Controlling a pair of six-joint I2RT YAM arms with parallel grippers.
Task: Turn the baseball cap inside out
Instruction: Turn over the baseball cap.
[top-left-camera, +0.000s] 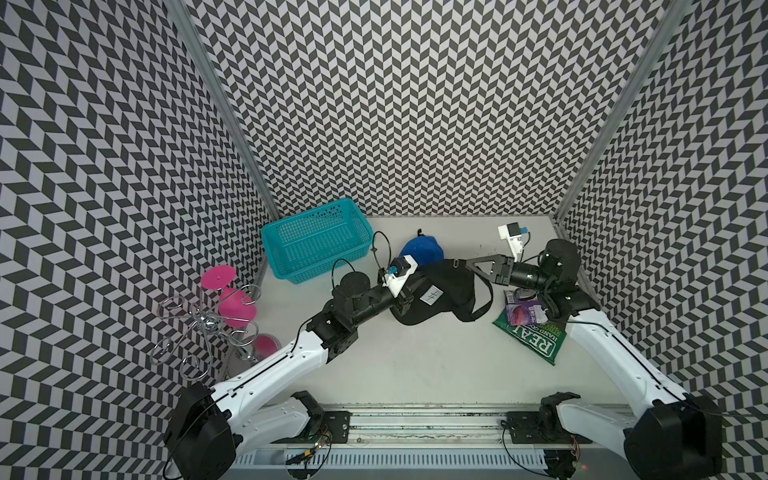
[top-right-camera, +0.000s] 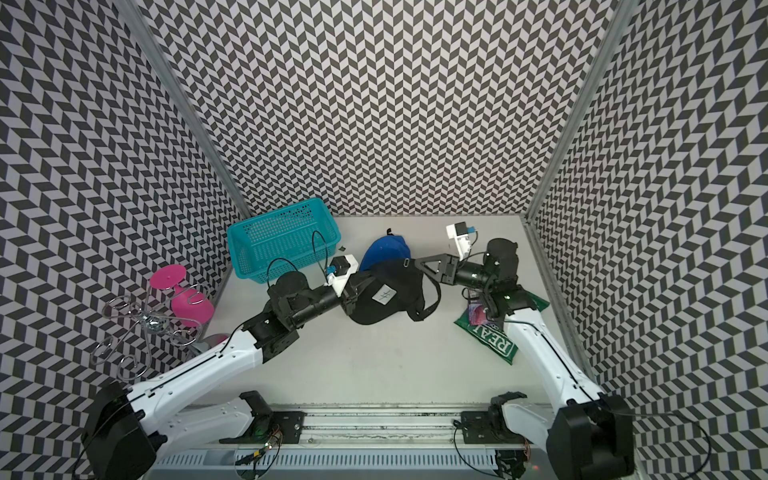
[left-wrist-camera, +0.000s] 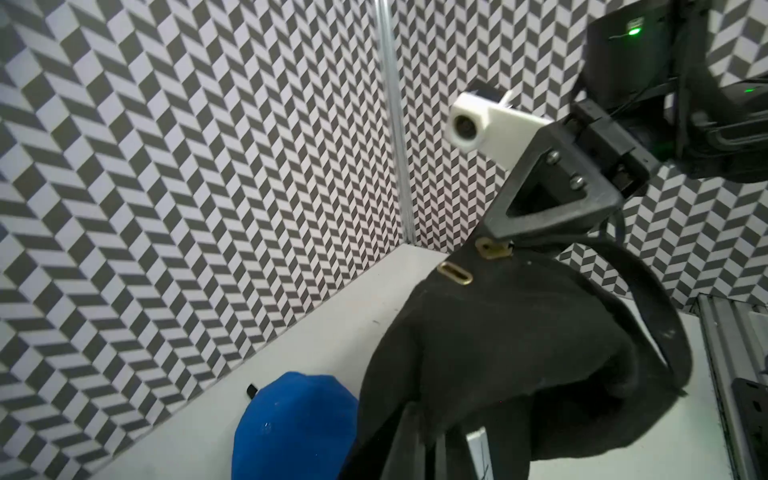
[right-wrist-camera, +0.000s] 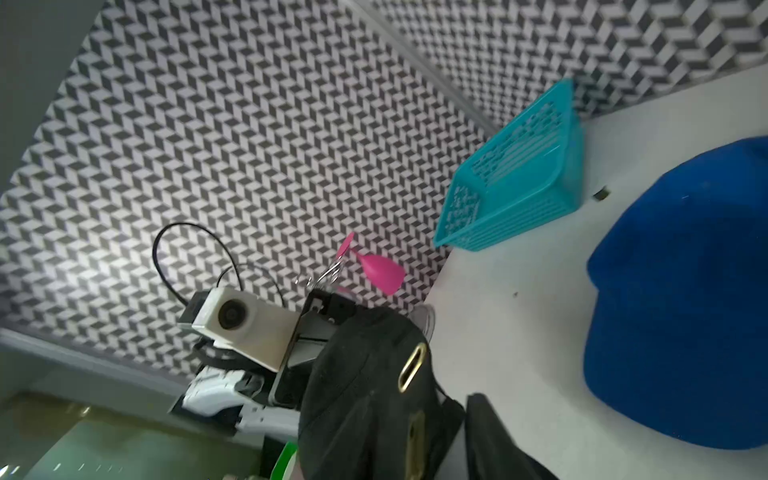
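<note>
Our left arm climbs from the near left corner and stretches its dark forearm across the bench toward the middle. The left claw is buried in the black cap, clenched on its fabric. The cap hangs off that claw, raised above the bench in the left wrist view. A white label faces up, so we are looking at the outside.

Our right arm runs up the right edge, folds near the far corner and points its forearm back toward the centre. The right claw meets the cap's rear edge beside a brass buckle. It is partly open. The cap's strap droops in a loop below it.

A blue cap lies just behind the black one, partly hidden by it in both top views. A teal basket sits beyond the left wrist. Under the right arm lie a green snack bag and a purple packet. A pink goblet and a wire rack crowd the left wall.
</note>
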